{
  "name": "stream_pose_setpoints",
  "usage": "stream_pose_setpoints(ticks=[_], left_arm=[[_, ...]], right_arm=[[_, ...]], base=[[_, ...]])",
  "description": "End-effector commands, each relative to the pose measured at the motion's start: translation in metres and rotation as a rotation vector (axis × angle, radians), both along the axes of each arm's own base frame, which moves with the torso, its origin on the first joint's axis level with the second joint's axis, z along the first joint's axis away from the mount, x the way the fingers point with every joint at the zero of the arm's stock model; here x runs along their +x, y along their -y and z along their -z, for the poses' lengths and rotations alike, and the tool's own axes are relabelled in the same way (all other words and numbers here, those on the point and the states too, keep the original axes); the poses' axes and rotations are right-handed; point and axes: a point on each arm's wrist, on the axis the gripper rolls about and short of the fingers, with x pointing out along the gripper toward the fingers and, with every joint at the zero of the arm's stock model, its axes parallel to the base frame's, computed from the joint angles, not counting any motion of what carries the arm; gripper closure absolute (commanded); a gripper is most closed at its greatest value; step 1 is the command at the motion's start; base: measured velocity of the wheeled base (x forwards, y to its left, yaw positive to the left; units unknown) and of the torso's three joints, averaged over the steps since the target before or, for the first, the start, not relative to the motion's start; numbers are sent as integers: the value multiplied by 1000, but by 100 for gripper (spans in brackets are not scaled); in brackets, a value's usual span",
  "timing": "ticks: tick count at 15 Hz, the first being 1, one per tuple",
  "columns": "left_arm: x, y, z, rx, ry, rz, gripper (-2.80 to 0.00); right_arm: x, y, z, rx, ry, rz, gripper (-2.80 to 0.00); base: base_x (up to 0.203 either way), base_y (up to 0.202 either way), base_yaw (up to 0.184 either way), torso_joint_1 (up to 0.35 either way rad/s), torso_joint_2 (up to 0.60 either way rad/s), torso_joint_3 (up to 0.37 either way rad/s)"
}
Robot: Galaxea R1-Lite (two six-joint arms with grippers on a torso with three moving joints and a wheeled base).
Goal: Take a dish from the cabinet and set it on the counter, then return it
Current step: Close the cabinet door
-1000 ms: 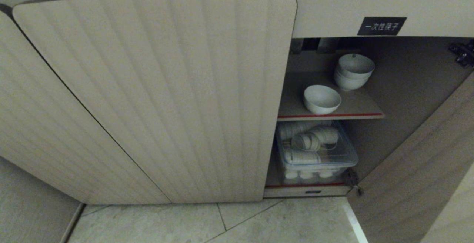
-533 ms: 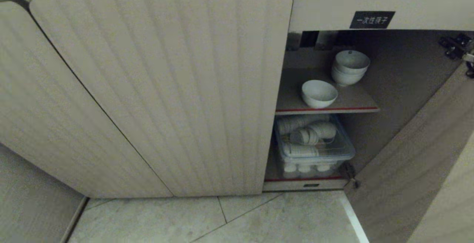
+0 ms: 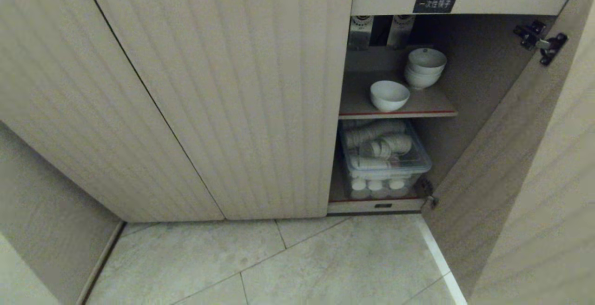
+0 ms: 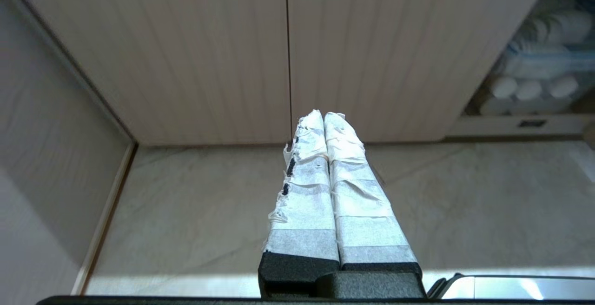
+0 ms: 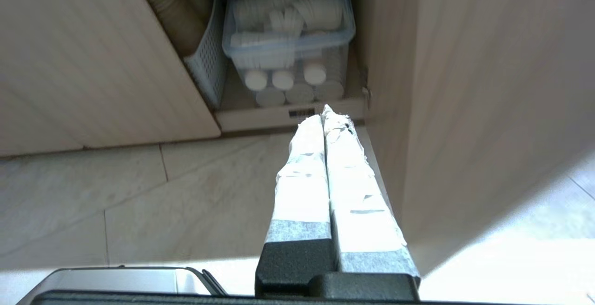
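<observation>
Pale stone floor tiles [image 3: 325, 258] lie nearest, below both parked grippers: left gripper [image 4: 324, 115] and right gripper [image 5: 329, 113] hang low with taped fingers pressed together, holding nothing. Beyond them the ribbed beige cabinet [image 3: 223, 91] stands with one door swung open, so the small white ceramic bowl [image 3: 389, 95] on its red-edged shelf [image 3: 418, 109] seems reachable

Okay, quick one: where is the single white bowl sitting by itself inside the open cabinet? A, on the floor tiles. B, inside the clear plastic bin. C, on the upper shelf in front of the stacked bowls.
C: the single white bowl stands on the red-edged upper shelf, in front of the stacked bowls and above the clear plastic bin.
</observation>
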Motion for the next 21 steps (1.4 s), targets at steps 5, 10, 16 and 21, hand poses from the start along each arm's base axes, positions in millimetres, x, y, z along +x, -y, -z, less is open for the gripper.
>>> stream_pose_setpoints(ticks=[5,10,16,21], left_arm=[[0,0,0,-1,0,1,0],[0,0,0,0,0,0,0],[0,0,0,1,0,-1,0],[0,0,0,1,0,1,0]], right_arm=[[0,0,0,1,-1,0,0],[0,0,0,1,0,0,0],[0,0,0,1,-1,0,0],[0,0,0,1,0,0,0]], base=[[-180,-27,2,2,3,3],[0,0,0,0,0,0],[0,0,0,0,0,0],[0,0,0,0,0,0]])
